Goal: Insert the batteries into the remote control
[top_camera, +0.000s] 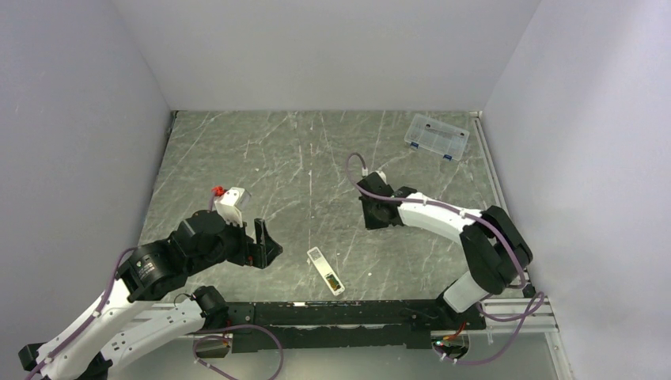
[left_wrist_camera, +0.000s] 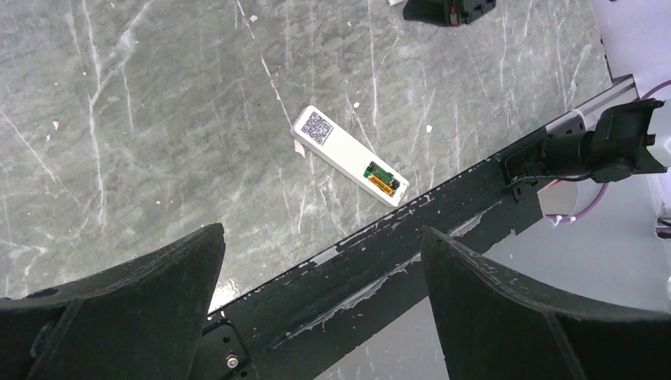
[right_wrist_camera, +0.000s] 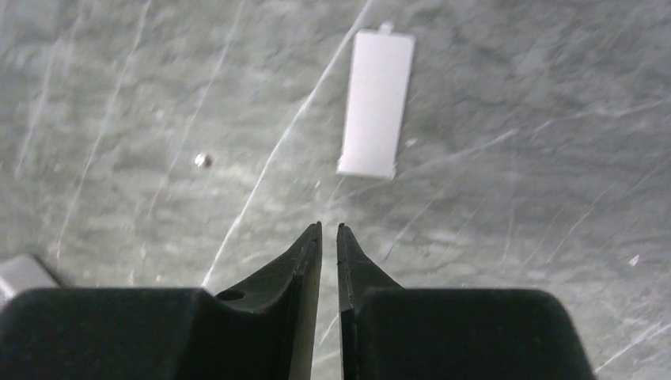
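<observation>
Showing 2 batteries (left_wrist_camera: 380, 177) seated in the remote control (left_wrist_camera: 349, 155) by the desk's (top_camera: 277, 158) near edge; holding left gripper (left_wrist_camera: 322, 231) wide open, right gripper (right_wrist_camera: 330, 227) nearly closed, empty.

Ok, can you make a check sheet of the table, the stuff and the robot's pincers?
Surface: grey marbled table, scratched, a few white specks.
Job's things: remote control flat near the front edge, recess up; both batteries, green and gold, side by side inside it.
Clutter: clear compartment box at the far right corner; flat white cover on the table ahead of the right pincer.
Grippers: left pincer wide open, empty; right pincer almost closed, empty.
Cables: purple cables along both arms, none touching the remote control.
Surroundings: plain pale walls on three sides.
</observation>
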### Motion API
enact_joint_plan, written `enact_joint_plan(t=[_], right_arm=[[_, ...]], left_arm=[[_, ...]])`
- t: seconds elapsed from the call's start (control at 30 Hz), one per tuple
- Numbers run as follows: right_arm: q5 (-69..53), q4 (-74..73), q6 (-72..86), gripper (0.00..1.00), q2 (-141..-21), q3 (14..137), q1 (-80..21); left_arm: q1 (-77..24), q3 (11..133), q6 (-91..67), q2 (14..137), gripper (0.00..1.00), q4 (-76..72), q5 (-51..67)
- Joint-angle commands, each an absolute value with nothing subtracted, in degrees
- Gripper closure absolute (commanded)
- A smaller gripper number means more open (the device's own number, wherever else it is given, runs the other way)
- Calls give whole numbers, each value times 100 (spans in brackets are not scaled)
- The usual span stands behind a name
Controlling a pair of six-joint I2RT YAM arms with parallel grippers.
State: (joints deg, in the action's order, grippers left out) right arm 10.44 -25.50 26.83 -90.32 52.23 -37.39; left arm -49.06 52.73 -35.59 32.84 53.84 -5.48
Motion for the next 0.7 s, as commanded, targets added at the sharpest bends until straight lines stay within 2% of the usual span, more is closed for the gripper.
enact_joint_plan(t=[0.0, 0.1, 0.27, 0.4, 0.5, 0.67], right_arm=[[1277, -2906, 2893, 85, -8550, 5046, -4087], [1385, -3019, 2988, 81, -8397, 4962, -4200], [1586, -2872, 3164, 60, -8238, 4811, -4219], [1675, -2724, 3276, 49, -8398, 4922, -4203], [1743, -2558, 3337, 46, -8537, 5010, -4176], [1955, -2503, 3609, 47, -8827, 5176, -4089]], left_arm=[[-4919, 5278, -3542, 3307, 0, 5194, -589], [-4920, 5281, -3544, 3322, 1, 5192, -567], [-4920, 5269, -3551, 3293, 1, 5186, -559], [-4921, 5273, -3559, 3275, 0, 5194, -552], [-4921, 5273, -3560, 3244, 1, 5205, -558], [-4921, 5273, -3555, 3195, 0, 5201, -558]])
